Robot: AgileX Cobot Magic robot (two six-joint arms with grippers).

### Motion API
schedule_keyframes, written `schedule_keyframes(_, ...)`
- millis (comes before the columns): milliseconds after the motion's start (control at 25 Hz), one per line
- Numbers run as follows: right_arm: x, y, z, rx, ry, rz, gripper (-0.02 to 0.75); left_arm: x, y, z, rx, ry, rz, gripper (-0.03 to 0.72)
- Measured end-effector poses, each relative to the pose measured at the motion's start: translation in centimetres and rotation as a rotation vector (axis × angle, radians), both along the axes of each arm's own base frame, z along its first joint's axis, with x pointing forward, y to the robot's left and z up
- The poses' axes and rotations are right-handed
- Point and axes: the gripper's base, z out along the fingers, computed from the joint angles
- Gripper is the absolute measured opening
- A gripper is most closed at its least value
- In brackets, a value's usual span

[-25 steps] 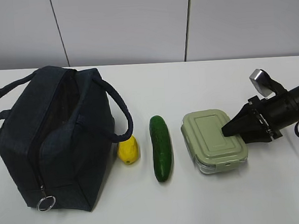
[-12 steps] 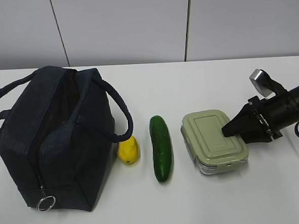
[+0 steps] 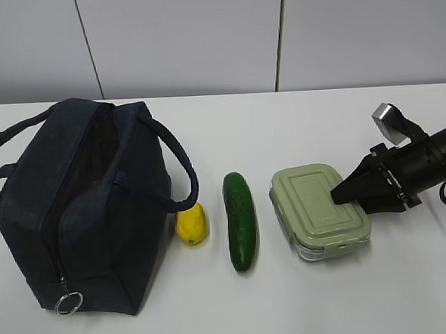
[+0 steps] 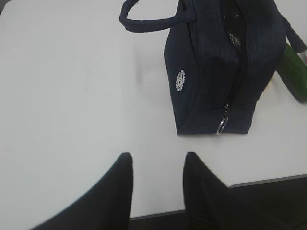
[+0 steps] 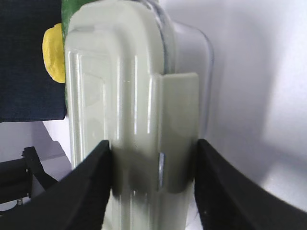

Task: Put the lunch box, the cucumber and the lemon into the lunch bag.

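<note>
Lunch box [image 3: 320, 212] near right desk edge, right gripper [image 5: 153, 179] jaws clamped across lid end. Left gripper [image 4: 158, 184] jaws part-open, empty. Risk: smooth lid slips on lift; box strikes cucumber [image 3: 240, 220], lemon [image 3: 191, 223] before lunch bag [image 3: 81, 206].

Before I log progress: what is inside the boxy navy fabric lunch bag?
Through the navy fabric lunch bag's unzipped top only dark lining shows; its bottom is hidden. Yellow lemon, green cucumber and sage-lidded lunch box sit outside.
</note>
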Motion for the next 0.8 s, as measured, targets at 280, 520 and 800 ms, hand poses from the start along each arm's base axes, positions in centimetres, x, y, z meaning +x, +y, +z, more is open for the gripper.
schedule_keyframes(280,-0.01,0.00,-0.01,-0.001,0.000,0.001,0.391,0.00,0.00,0.00,0.000,0.000,0.000,0.239)
schedule_keyframes(520,-0.01,0.00,-0.01,-0.001,0.000,0.001,0.382,0.00,0.00,0.00,0.000,0.000,0.000,0.239)
schedule_keyframes(800,-0.01,0.00,-0.01,-0.001,0.000,0.001,0.365,0.00,0.00,0.00,0.000,0.000,0.000,0.239)
